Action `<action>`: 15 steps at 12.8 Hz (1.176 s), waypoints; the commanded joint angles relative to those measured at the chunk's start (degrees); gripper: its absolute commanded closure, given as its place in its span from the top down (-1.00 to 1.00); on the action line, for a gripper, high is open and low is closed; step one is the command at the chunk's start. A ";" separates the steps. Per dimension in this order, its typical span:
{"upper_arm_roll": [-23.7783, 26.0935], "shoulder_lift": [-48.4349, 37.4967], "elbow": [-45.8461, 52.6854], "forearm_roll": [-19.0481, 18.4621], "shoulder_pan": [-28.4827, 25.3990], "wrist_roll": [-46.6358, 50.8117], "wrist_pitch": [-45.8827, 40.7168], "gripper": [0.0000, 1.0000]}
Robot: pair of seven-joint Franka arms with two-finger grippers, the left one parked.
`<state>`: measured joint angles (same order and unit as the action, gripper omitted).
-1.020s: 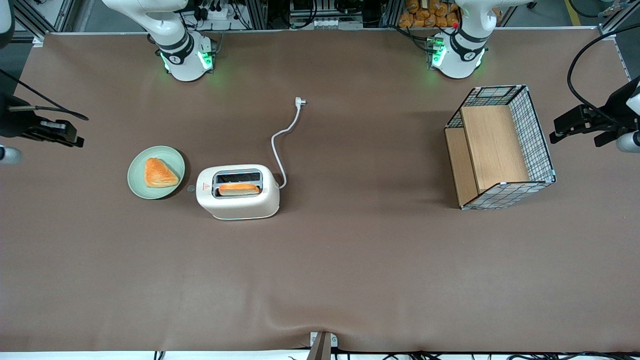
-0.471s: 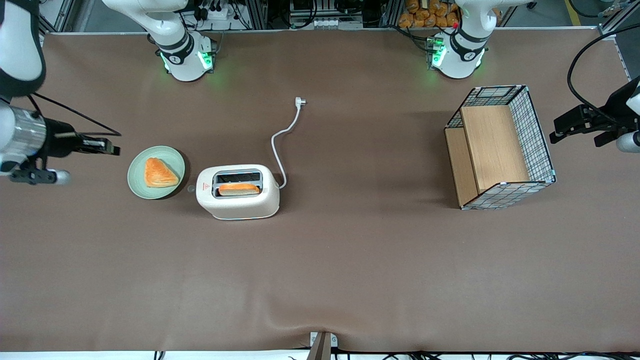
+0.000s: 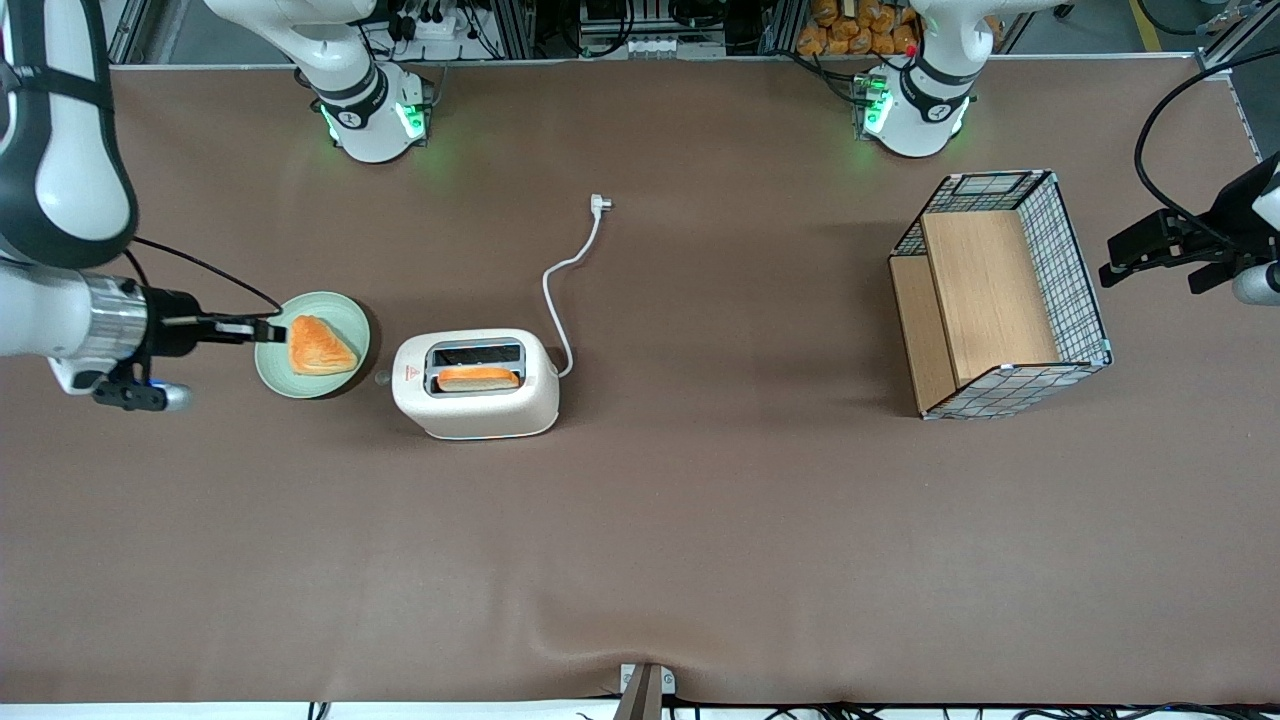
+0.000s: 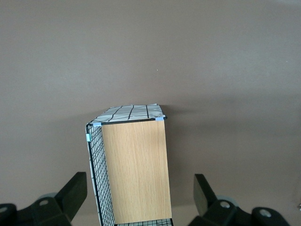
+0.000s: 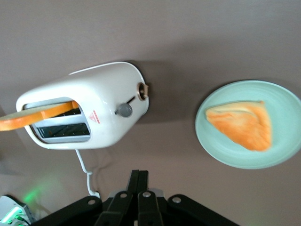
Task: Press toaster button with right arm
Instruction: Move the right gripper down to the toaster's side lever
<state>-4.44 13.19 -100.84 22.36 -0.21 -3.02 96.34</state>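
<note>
Since the earlier frames the right arm point(image 3: 60, 300) has swung in from the working arm's end of the worktop point(image 3: 700, 520); the hand point(image 3: 272, 329) now hangs over the rim of the green plate point(image 3: 275, 375), where before it was well short of it. Toaster, plate and basket have not shifted.

Hand: fingers point(image 5: 139, 188) pressed together, narrow, holding nothing. It points steeply down toward the worktop.

Toaster point(image 3: 476, 384): cream-white, upright on the worktop, just past the plate from the hand, not touched by it. Red triangle sticker point(image 3: 409, 374) on top at the end nearest the hand. One orange-brown slice point(image 3: 478, 378) stands in the slot nearer the front camera; the other slot looks dark.

Toaster button point(image 5: 124, 109): small grey knob on the narrow end that faces the hand, seen clearly from the right wrist. A brownish dial point(image 5: 142, 90) sits beside it on the same end. Hand and button well apart.

Plate carries a triangular orange pastry point(image 3: 320, 346), directly ahead of the fingertips.

White cord point(image 3: 560, 290) runs from the toaster's end away from the hand, plug point(image 3: 600, 204) lying loose.

Wire basket with wooden panels point(image 3: 1000, 295) toward the parked arm's end.
</note>
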 commanded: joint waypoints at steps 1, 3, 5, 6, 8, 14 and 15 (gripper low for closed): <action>0.14 -0.19 -4.27 2.51 -1.19 -4.27 6.21 -1.00; 0.22 0.86 -4.36 3.38 -2.51 -4.37 7.89 -1.00; 0.22 2.45 -4.36 6.36 -2.52 -5.67 8.25 -1.00; 0.22 2.97 -4.63 6.55 -2.60 -7.16 8.86 -1.00; 0.48 3.16 -6.73 7.78 -2.60 -9.71 11.49 -1.00; 0.93 4.83 -7.96 10.24 -3.57 -10.08 14.84 -1.00; 0.93 5.00 -8.05 10.94 -3.66 -10.08 15.10 -1.00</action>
<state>-3.40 18.42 -107.72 30.78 -3.58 -12.10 110.35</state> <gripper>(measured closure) 0.991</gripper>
